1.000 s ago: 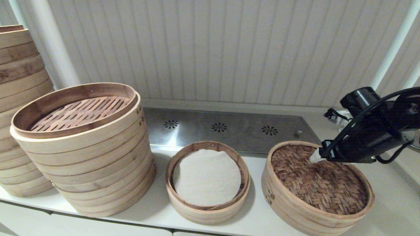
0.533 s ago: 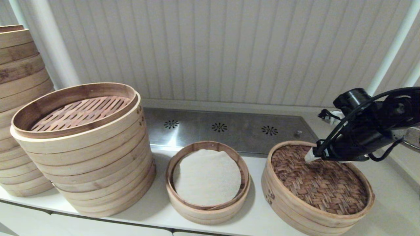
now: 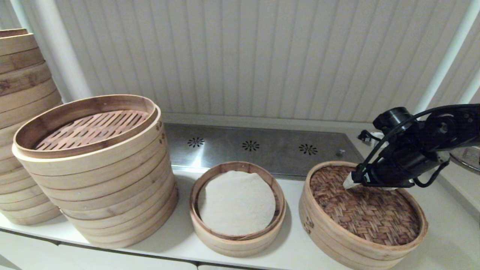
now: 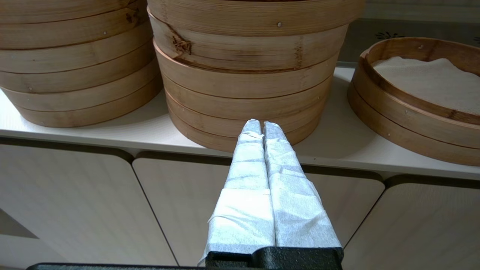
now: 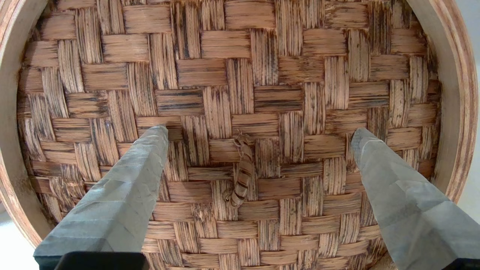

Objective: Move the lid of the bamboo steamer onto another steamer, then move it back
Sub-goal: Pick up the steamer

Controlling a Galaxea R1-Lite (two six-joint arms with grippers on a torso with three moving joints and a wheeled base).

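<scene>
The bamboo steamer lid (image 3: 367, 213), with its brown woven top, lies on a pale steamer base at the right of the counter. My right gripper (image 3: 350, 183) hovers open just over the lid's back part. In the right wrist view its fingers (image 5: 142, 168) stand wide apart either side of the lid's small woven loop handle (image 5: 242, 172), touching nothing. The small low steamer with a white cloth liner (image 3: 237, 208) sits uncovered at the counter's middle. My left gripper (image 4: 262, 125) is shut and empty, parked low in front of the counter edge, out of the head view.
A stack of wide baskets with a slatted bottom (image 3: 93, 168) stands at the left, and a taller stack (image 3: 22, 123) behind it at the far left. A metal panel (image 3: 262, 146) runs along the wall. The counter's front edge (image 4: 150, 144) is near the baskets.
My right gripper has moved left and a little lower, further in over the lid's woven top. The lid and the steamers have not moved.
</scene>
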